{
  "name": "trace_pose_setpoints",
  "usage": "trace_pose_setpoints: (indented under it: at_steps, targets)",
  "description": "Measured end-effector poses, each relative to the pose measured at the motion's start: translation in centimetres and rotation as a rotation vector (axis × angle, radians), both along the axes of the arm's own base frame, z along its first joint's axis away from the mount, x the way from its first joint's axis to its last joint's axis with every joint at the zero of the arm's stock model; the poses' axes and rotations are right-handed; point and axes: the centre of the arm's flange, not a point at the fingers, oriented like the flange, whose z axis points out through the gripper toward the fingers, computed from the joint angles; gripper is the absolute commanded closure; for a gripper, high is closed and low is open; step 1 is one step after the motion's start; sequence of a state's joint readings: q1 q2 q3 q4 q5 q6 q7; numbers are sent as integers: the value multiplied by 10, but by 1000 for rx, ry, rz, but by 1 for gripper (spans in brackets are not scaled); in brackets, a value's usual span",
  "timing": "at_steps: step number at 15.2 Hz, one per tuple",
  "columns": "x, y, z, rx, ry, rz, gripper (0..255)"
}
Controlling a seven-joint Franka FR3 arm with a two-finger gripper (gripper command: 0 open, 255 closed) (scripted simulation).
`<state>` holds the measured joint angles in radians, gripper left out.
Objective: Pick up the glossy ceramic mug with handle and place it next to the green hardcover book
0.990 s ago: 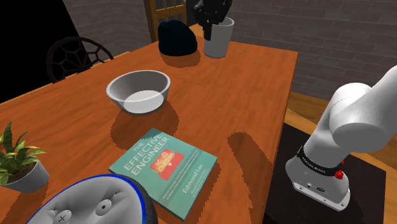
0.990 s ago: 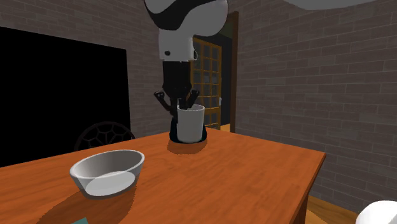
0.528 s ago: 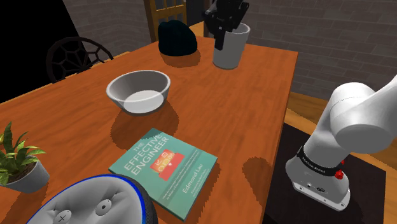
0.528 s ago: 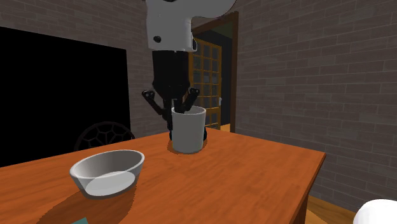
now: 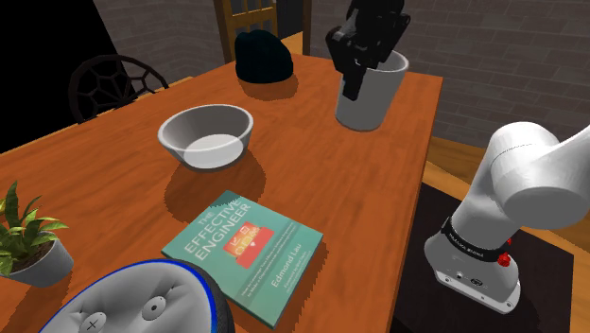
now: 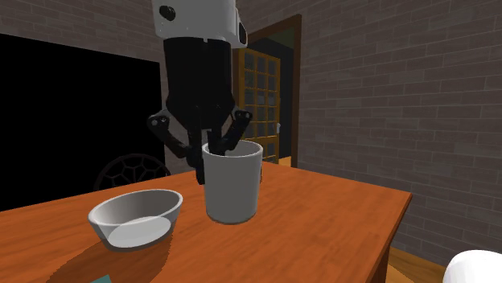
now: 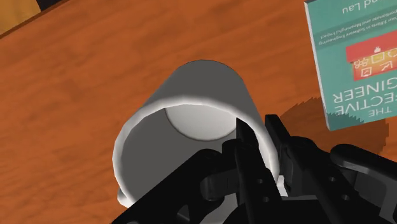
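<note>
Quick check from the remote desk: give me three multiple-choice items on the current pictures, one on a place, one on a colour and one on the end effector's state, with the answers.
1. In the shoulder view, where does the bowl lie from the mug?
A) to its left
B) to its right
C) inside it

2. The book has a cover that is mainly:
A) black
B) teal green
C) yellow

3. The end effector is:
A) open above the bowl
B) shut on the book
C) shut on the mug

Answers:
1 A, the bowl sits left of the mug there.
2 B, the cover is teal green with a red panel.
3 C, the wrist view shows it clasping the mug's wall.
</note>
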<state>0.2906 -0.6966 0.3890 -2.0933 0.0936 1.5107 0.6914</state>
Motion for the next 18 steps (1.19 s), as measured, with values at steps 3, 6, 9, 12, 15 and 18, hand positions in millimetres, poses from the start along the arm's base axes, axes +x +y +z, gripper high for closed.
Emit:
trace_pose_setpoints:
  at_steps: [3, 6, 9, 12, 15, 18]
  targets:
    - [-34, 21, 0, 0, -1, 0, 255]
    - [-50, 27, -7, 0, 0, -1, 255]
    - [-51, 27, -23, -1, 0, -1, 255]
    - [-52, 28, -38, 0, 0, -1, 255]
    - [-50, 28, -53, 0, 1, -1, 255]
    - [-50, 28, -68, -1, 1, -1, 255]
